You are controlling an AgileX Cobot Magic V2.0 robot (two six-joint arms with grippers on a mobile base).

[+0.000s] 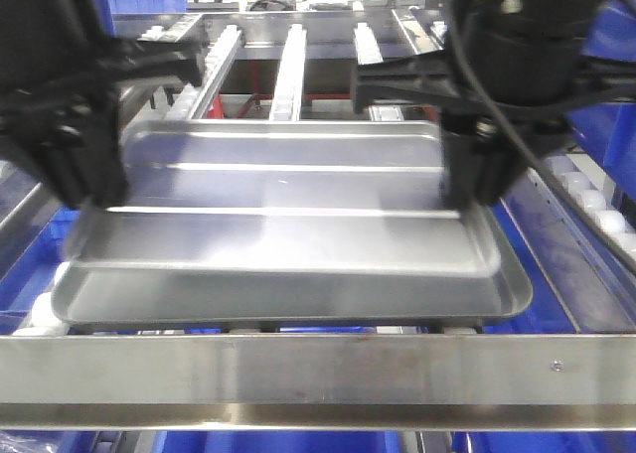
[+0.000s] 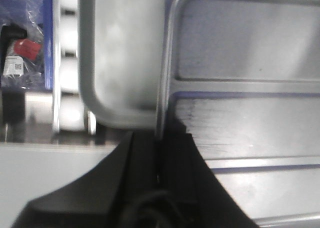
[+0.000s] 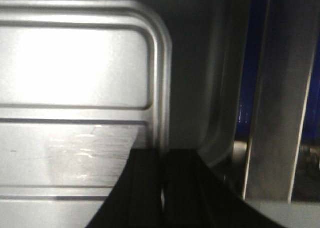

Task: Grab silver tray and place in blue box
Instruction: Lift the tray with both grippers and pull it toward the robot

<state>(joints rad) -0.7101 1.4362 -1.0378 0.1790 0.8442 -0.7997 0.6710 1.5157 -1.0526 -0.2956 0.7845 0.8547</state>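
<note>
You face a steel crossbar; roller rails run behind it, blue bins beyond.

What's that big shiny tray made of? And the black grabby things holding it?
The silver tray looks like metal, perhaps steel or aluminium: shiny grey with glare and fine scratches. The left gripper and right gripper look like dull black plastic, maybe coated metal; I cannot tell which.
</note>
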